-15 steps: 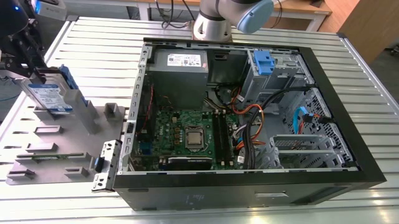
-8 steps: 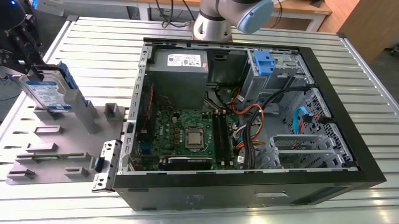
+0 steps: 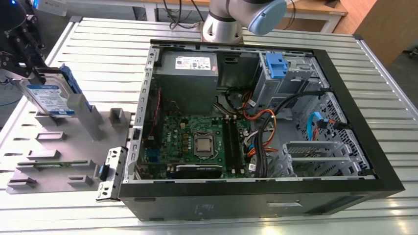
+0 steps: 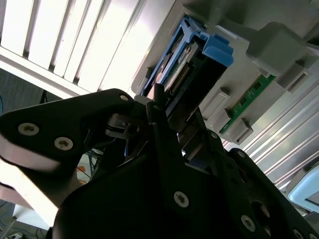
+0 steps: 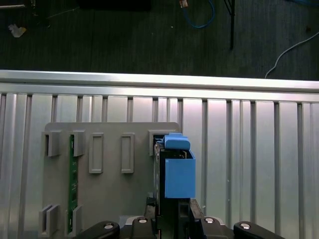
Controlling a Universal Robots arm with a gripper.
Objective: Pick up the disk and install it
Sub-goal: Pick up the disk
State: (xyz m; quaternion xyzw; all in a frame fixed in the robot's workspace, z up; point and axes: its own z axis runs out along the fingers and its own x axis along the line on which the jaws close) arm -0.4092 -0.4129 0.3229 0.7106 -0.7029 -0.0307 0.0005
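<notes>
On the slatted metal table (image 3: 98,44), an open computer case (image 3: 261,198), just beside a grey fixture (image 3: 58,147) on the exterior view's left. In a fixture slot, the disk (image 3: 47,98) – standing on edge, long axis near upright, leaning slightly, label toward the camera, blue rail on the case-side edge. Clamped at its upper end by the gripper (image 3: 29,73), one finger either side. Bare slats around the fixture's other sides.

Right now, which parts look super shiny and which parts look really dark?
In the second wrist view the slatted table glares nearly white, while the gripper is a dark shape; in the first wrist view a bright streak runs along the table's edge, the floor beyond dim; in the exterior view light is even.
</notes>
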